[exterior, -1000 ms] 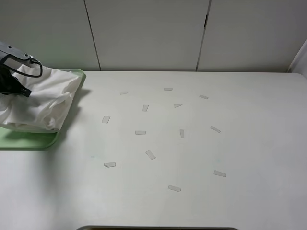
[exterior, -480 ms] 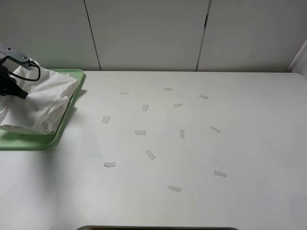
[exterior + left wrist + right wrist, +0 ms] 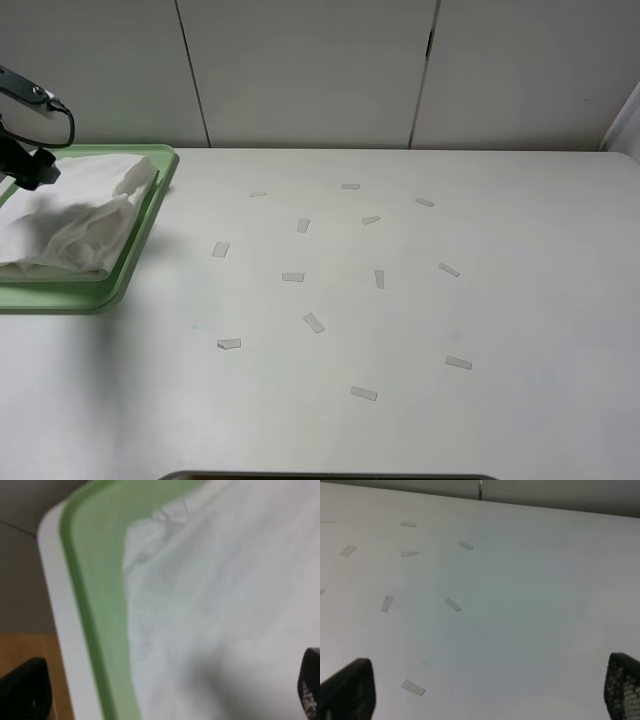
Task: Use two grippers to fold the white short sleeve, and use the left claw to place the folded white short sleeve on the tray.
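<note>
Lifted left end effector (image 3: 22, 165) spread wide, half cropped, white short sleeve (image 3: 70, 215) released on tray (image 3: 140, 240)

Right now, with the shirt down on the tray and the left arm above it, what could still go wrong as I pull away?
1. The left gripper hangs open just above the white short sleeve; a loose fold might snag a fingertip and be dragged up.
2. The shirt is a folded bundle that reaches the tray rim on the table side, so a tug could slide cloth over that rim.
3. In the high view most of the arm is out of frame, so clearance is hard to judge.
</note>
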`<state>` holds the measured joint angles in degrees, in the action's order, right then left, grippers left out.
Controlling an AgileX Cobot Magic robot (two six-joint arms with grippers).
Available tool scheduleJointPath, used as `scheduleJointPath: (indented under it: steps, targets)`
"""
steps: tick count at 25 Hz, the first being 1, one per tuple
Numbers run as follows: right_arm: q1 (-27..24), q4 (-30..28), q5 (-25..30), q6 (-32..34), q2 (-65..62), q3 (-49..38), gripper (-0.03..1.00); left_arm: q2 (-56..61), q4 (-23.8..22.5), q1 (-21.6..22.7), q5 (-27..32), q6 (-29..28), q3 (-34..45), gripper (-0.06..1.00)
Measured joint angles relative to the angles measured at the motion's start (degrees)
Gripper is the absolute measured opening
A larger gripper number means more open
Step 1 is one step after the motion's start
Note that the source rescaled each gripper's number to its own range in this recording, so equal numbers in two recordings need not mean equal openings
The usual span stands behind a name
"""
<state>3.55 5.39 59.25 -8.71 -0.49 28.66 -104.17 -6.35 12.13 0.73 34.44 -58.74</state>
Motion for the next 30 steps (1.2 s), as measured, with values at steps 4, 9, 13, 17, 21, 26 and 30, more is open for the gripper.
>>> scheduleJointPath:
  steps: [4, 9, 13, 17, 21, 26, 30]
  targets:
    - [0.0, 0.0, 0.0, 0.0, 0.0, 0.0, 1.0, 4.64, 0.0, -1.23, 0.48, -1.99, 0.0, 1.0]
    - [0.0, 0.0, 0.0, 0.0, 0.0, 0.0, 1.0, 12.53, 0.0, -3.64, 3.15, -3.74, 0.0, 1.0]
    - [0.0, 0.0, 0.0, 0.0, 0.0, 0.0, 1.0, 25.95, 0.0, -4.86, 13.27, -8.76, 0.0, 1.0]
    - [0.0, 0.0, 0.0, 0.0, 0.0, 0.0, 1.0, 37.03, -0.04, -4.86, 22.15, -15.8, 0.97, 1.0]
    - [0.0, 0.0, 0.0, 0.0, 0.0, 0.0, 1.0, 49.16, -0.04, -4.86, 27.35, -18.41, 5.22, 1.0]
    - [0.0, 0.0, 0.0, 0.0, 0.0, 0.0, 1.0, 64.28, -0.04, -4.86, 30.59, -19.06, 12.37, 1.0]
    - [0.0, 0.0, 0.0, 0.0, 0.0, 0.0, 1.0, 77.82, -0.04, -4.86, 44.59, -22.82, 15.87, 1.0]
